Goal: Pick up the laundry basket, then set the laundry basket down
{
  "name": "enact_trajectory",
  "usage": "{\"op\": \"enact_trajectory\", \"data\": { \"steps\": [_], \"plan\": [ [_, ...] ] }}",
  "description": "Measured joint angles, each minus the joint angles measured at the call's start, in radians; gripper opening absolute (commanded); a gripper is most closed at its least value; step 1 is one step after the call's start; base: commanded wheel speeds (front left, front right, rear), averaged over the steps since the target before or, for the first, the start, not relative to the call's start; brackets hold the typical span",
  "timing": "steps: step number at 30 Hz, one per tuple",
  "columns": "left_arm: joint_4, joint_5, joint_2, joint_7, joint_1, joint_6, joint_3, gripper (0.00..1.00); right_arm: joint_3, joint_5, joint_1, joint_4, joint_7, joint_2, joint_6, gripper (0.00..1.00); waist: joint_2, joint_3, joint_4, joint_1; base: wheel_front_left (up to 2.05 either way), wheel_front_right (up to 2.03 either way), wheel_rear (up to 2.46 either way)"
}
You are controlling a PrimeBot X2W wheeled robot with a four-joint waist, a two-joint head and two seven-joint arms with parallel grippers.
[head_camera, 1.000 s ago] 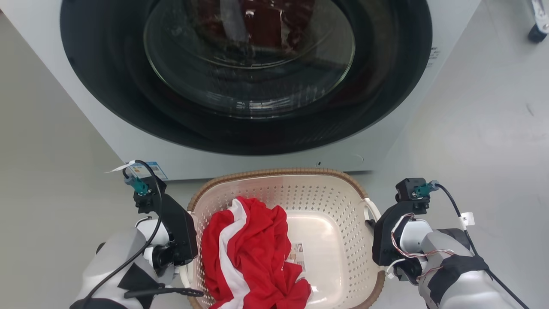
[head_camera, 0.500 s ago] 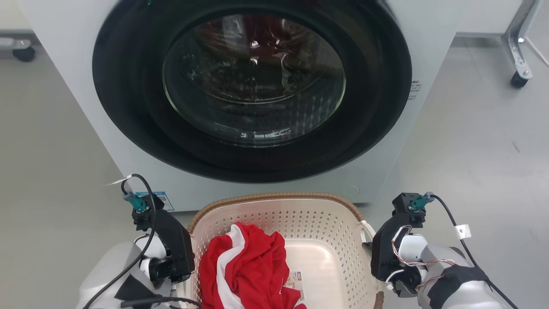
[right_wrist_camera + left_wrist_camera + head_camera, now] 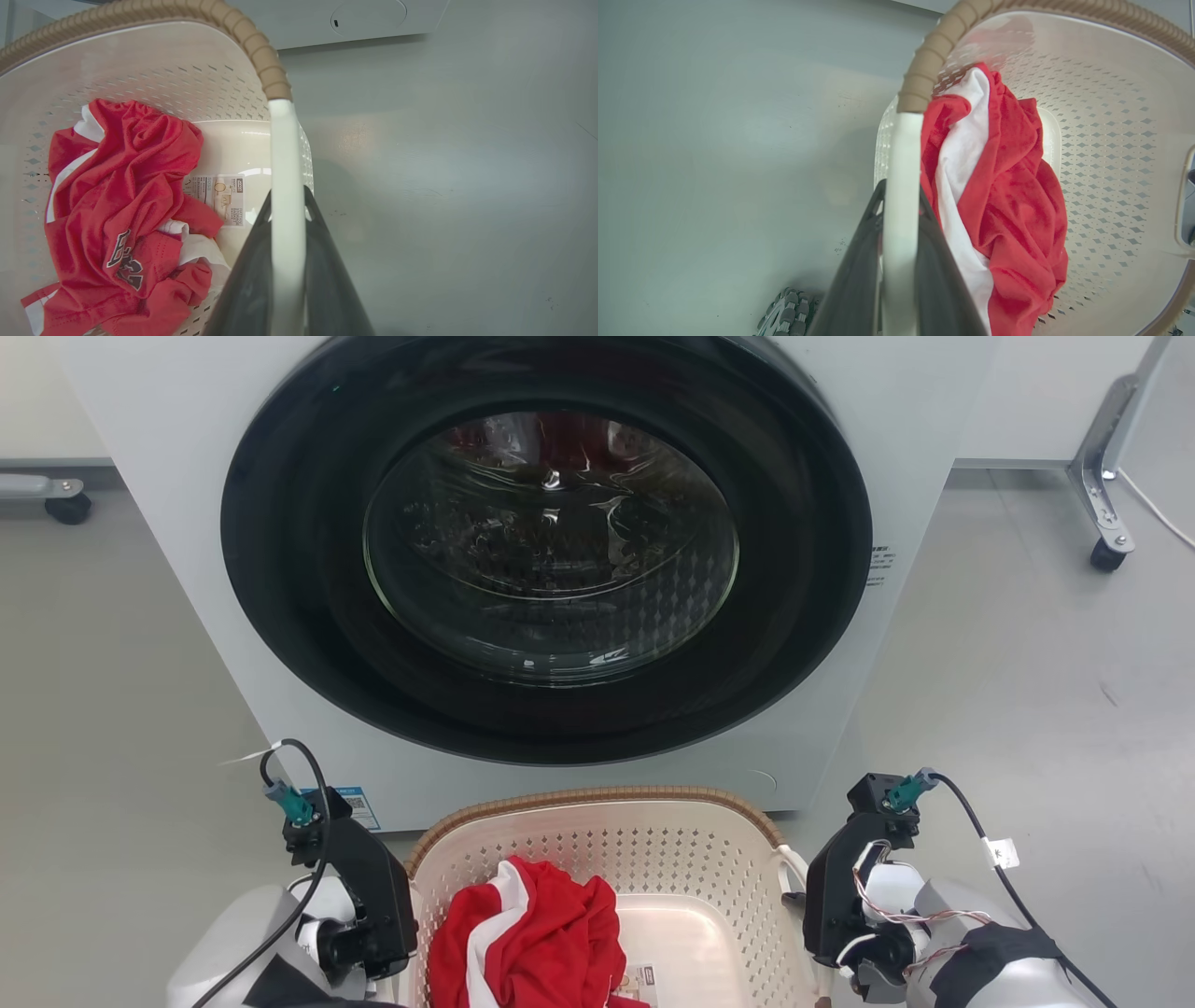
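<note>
Lower centre, before the washer [image 3: 551,541], the left gripper [image 3: 900,198] and right gripper [image 3: 287,198] close fingers [image 3: 859,270] on the handles [image 3: 285,149] of the basket [image 3: 672,859]; it seems held aloft, awaiting a level set-down.

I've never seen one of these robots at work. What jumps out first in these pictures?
The big dark round door of the washing machine dominates the upper head view. Just below it is the cream laundry basket with a crumpled red and white garment inside. The left gripper clamps the basket's left handle, and the right gripper clamps its right handle.
</note>
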Motion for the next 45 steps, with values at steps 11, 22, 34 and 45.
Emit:
{"op": "enact_trajectory", "data": {
  "steps": [11, 22, 34, 45],
  "plan": [
    [0.003, -0.009, 0.003, 0.009, 0.005, 0.000, 0.000, 0.00, 0.020, 0.036, 0.002, -0.002, 0.022, -0.001, -0.001, 0.00, 0.0000, -0.009, -0.002, 0.0000, 0.00, 0.00, 0.00],
    [0.005, -0.013, 0.004, 0.009, 0.010, 0.000, -0.001, 0.00, 0.033, 0.055, 0.002, -0.002, 0.031, -0.002, -0.001, 0.00, 0.0002, -0.006, -0.003, 0.0001, 0.00, 0.00, 0.00],
    [0.005, -0.019, 0.006, 0.010, 0.010, 0.000, -0.005, 0.00, 0.045, 0.080, 0.002, 0.000, 0.032, -0.003, -0.001, 0.00, 0.0001, -0.001, -0.004, 0.0001, 0.00, 0.00, 0.00],
    [-0.005, -0.019, 0.008, -0.002, 0.010, 0.000, -0.016, 0.00, 0.052, 0.089, 0.002, 0.004, 0.020, -0.004, -0.001, 0.00, 0.0001, 0.011, -0.002, 0.0000, 0.00, 0.00, 0.00]
  ]
}}
